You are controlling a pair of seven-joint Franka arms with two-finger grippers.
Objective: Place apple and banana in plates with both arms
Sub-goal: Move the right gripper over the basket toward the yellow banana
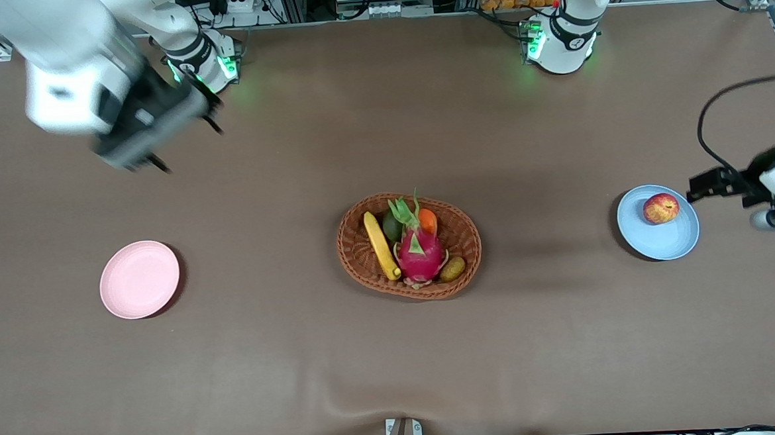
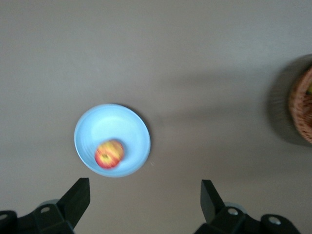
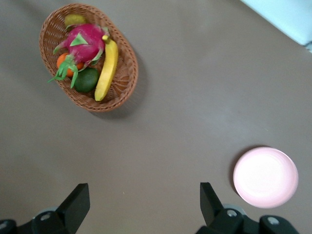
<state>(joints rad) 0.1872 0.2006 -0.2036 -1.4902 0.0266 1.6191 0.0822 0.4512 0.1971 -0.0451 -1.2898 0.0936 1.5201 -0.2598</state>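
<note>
Red round apple [image 1: 660, 208] sat in my light blue plate [image 1: 677, 239]. Both my black grippers, left [image 2: 145, 201] and right [image 3: 145, 203], hung wide and empty. Next job, I guessed: my right one grabs the long yellow banana [image 1: 380, 245] from the brown woven basket [image 1: 466, 260] for the pale pink plate [image 1: 139, 279].

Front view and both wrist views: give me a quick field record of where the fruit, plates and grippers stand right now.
apple: on the blue plate, toward the left arm's end of the table
banana: in the basket at mid-table, beside the dragon fruit
pink plate: bare, toward the right arm's end
left gripper: open, holding nothing, in the air beside the blue plate
right gripper: open, holding nothing, high over bare table between its base and the pink plate
done: apple plated
left to do: banana to pink plate
</note>
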